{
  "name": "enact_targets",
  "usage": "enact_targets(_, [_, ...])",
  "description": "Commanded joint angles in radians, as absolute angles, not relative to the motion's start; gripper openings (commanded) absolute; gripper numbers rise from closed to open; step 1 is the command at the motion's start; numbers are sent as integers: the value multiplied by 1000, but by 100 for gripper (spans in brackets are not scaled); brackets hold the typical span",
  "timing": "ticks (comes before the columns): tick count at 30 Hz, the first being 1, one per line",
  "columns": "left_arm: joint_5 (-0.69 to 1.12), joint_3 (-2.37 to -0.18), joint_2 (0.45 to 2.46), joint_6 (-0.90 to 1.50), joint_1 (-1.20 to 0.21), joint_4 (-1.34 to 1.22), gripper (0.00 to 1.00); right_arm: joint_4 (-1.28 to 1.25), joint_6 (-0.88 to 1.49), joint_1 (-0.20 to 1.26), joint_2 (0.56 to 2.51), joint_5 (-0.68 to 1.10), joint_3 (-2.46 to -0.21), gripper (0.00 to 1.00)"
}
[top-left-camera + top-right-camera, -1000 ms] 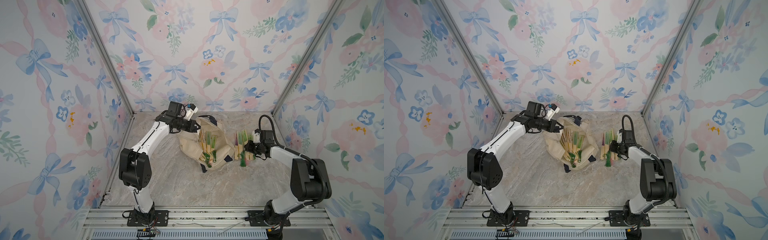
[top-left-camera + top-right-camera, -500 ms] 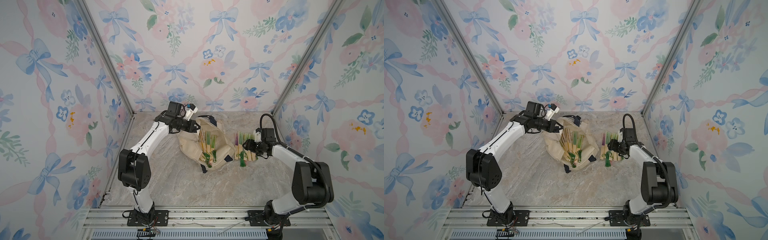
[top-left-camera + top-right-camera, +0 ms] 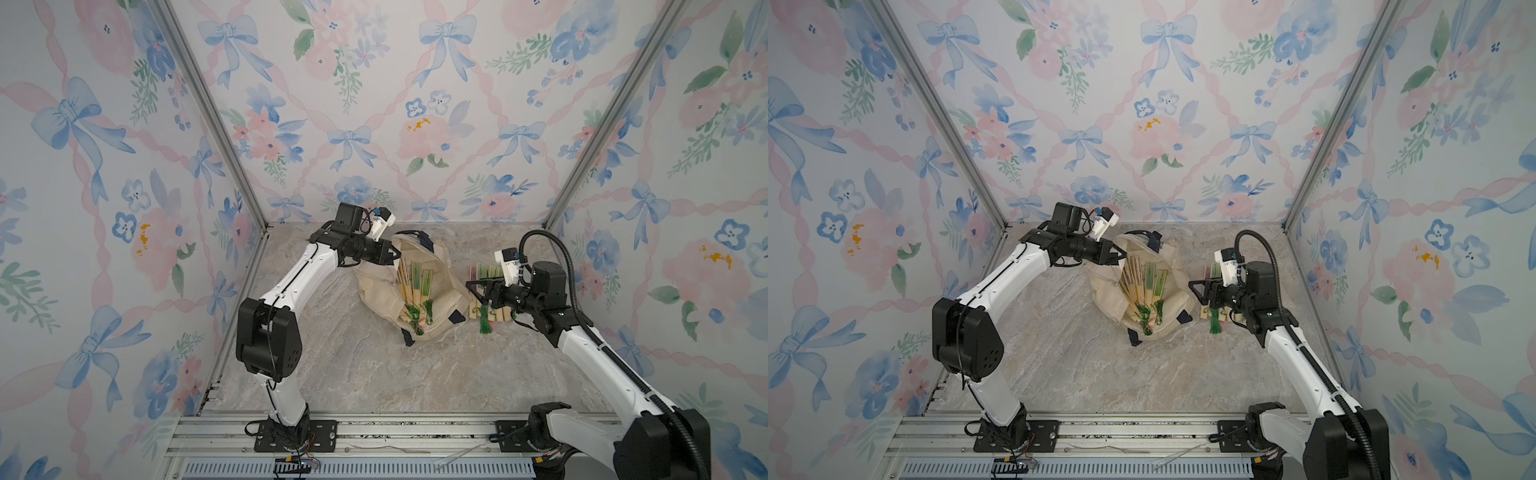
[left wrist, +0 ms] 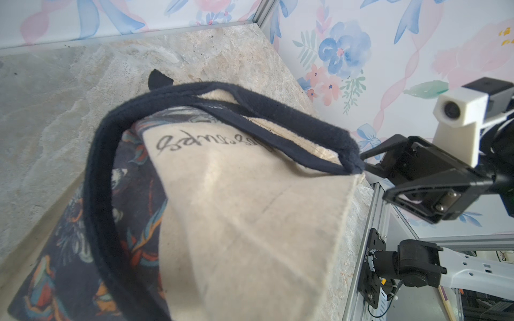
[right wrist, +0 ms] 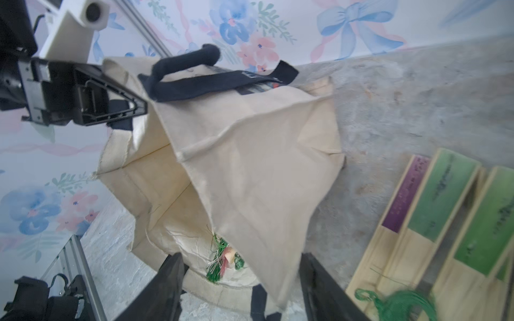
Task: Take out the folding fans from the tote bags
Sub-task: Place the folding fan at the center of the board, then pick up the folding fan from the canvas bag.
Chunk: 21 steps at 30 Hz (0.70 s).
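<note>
We see a cream tote bag (image 3: 376, 286) lying on the worktop (image 3: 374, 374), near the back wall. Its mouth is wide open, and we can look right into it in both top views.

The left fingers (image 3: 392, 254) are clenched on the cloth rim of the bag, on its far side. They hold that edge up off the worktop. In the right wrist view we see them pinching the rim close to a dark blue handle (image 5: 194, 72). In the left wrist view the side of the bag shows a dark picture (image 4: 130, 222) and some curly writing (image 4: 211, 139).

Some folding fans (image 3: 417, 286) are inside the bag. They lie side by side, with pale sticks and green paper. Their green tassels (image 3: 415, 313) are at the end nearer the front. In the right wrist view a bit of pink shows among the tassels, under the bag's flap.

A row of other fans (image 3: 482, 272) lies out on the worktop, just beside the bag, on the right arm's side. Most are green and one is purple (image 5: 403, 194).

The right fingers (image 3: 475, 294) are spread apart with nothing in them. They hang well above that row and point toward the bag.
</note>
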State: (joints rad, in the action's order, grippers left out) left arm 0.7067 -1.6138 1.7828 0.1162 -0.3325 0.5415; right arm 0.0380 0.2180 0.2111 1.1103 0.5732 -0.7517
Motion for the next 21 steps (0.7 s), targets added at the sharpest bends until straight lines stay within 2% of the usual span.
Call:
enact_targets(1, [739, -1627, 1746, 100, -334, 524, 0, -79, 157, 349, 1111, 467, -704, 66])
enact_targets(7, [754, -1626, 1742, 95, -337, 523, 0, -245, 182, 560, 1279, 316, -685, 65])
enact_targets(12, [773, -1621, 1736, 83, -338, 523, 0, -236, 185, 693, 1512, 214, -794, 61])
enact_targets(14, [782, -1619, 1732, 78, -339, 523, 0, -167, 198, 721, 1591, 144, -864, 60])
enact_targets(21, [808, -1587, 1694, 45, -340, 524, 0, -167, 235, 720, 1759, 139, -972, 59])
